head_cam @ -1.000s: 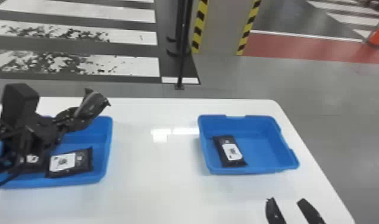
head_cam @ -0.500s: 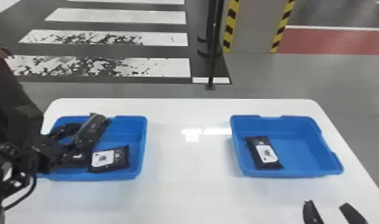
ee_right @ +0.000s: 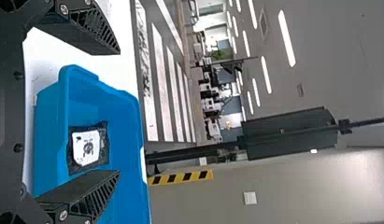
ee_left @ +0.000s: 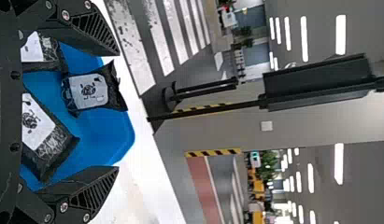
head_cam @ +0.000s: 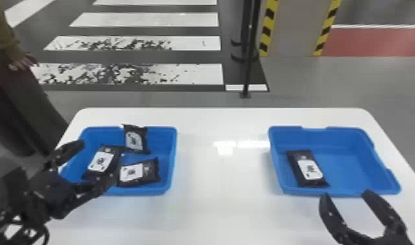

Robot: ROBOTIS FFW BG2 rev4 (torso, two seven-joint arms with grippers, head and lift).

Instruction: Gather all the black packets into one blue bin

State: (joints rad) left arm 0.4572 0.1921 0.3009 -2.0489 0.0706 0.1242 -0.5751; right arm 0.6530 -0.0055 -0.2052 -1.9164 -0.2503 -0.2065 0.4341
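"Well, the left gripper (head_cam: 97, 161) had its two fingers spread wide, with nothing pinched between them," said one. "It hung at the left bin (head_cam: 169, 153)."

"And the right gripper (head_cam: 346, 195)?" the other asked.

"Spread too, and empty, just on the near side of the right bin (head_cam: 350, 136)."

"So where were the black packets?"

"Three lay in the left bin: a slanted packet (head_cam: 115, 156) closest to those left fingers, a near packet (head_cam: 151, 172) just beside it, and a far packet (head_cam: 143, 136) up by the far wall. A lone packet (head_cam: 307, 167) lay in the right bin, toward its left wall."

"Then bringing the lone one over to the three looked the shorter job. How would it handle?"

"Light, most likely, and soft in the middle, with a shiny wrapper that might slide under a careless touch. The filling would probably give a little and then firm up. Nothing about it suggested brittleness, though a hard squeeze could have strained the seams."

"Where was the hold, then?"

"Across the long sides, about the middle, over the pale label (head_cam: 310, 168). A pinch at a flat end would probably have let the body swing or slip. The bin's left wall stood close, too, so a finger would have needed care going down on that side."

The other glanced over the white table (head_cam: 216, 208) between the bins. "A clean lift first, then across."
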